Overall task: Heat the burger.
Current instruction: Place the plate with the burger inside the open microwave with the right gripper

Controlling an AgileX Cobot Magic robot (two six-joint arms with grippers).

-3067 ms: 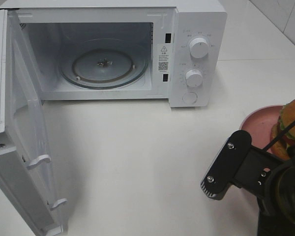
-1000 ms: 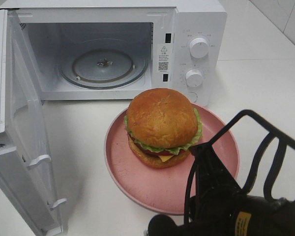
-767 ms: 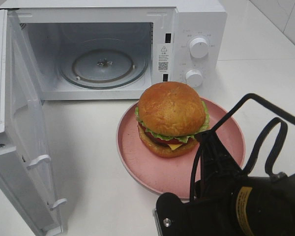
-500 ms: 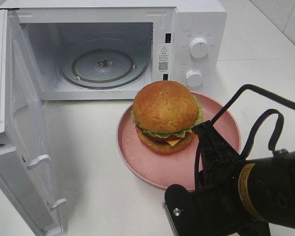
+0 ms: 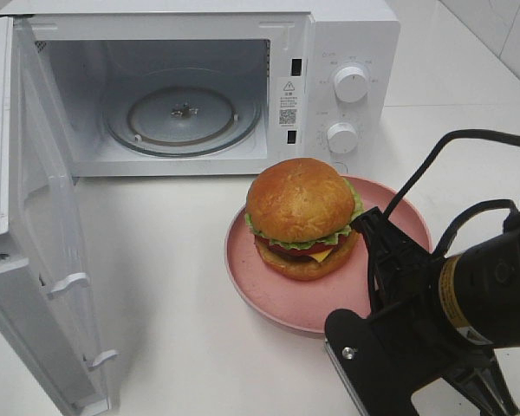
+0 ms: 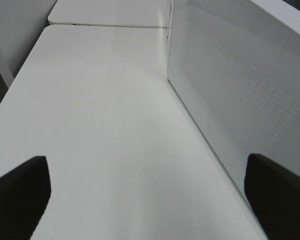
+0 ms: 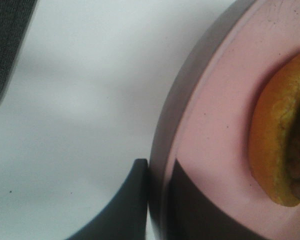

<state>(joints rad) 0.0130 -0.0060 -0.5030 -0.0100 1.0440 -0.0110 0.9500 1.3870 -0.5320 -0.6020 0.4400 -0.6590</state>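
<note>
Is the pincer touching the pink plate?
Touching. The right wrist view shows the right pincer shut on the plate at its rim, one finger on each side, no gap.

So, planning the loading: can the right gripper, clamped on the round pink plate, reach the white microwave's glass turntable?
Probably yes: the microwave door stands wide open, leaving the glass turntable exposed.

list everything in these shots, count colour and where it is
microwave: 1, white, back of table, door open
turntable: 1, clear glass, inside microwave
knobs: 2, white, microwave's right panel
plate: 1, pink, in front of microwave
burger: 1, golden-brown bun, on plate
table: 1, white, under everything
right tool: 1, black, shut on plate rim
left tool: 1, black, open, over table
</note>
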